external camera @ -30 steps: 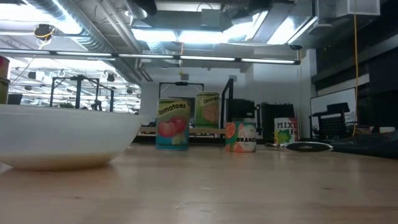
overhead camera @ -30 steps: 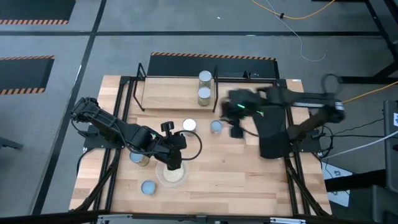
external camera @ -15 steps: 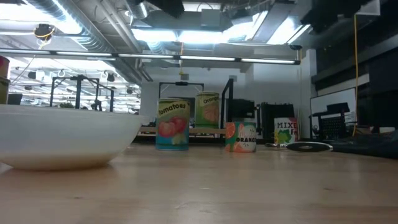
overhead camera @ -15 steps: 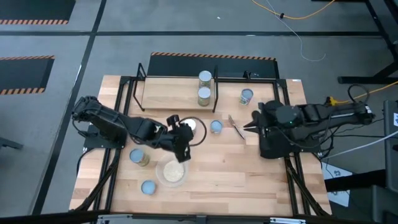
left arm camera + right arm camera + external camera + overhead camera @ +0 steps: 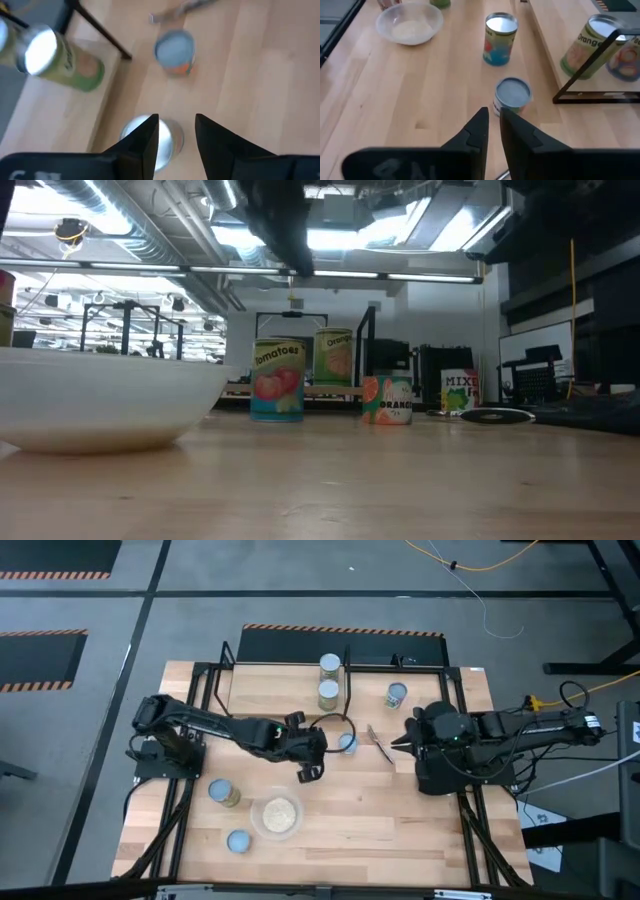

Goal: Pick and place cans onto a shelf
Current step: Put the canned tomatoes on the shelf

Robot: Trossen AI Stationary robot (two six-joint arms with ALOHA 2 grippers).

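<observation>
We see the left pincer (image 5: 310, 771) open and empty above a silver-topped can (image 5: 150, 140) on the desk (image 5: 400, 830), a blue-topped can (image 5: 347, 743) just beyond, the shelf (image 5: 270, 690) carrying two cans (image 5: 328, 679), and the right pincer (image 5: 398, 743) nearly closed, holding nothing.

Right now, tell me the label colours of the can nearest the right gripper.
White with orange; the small can shows best in the low view.
</observation>
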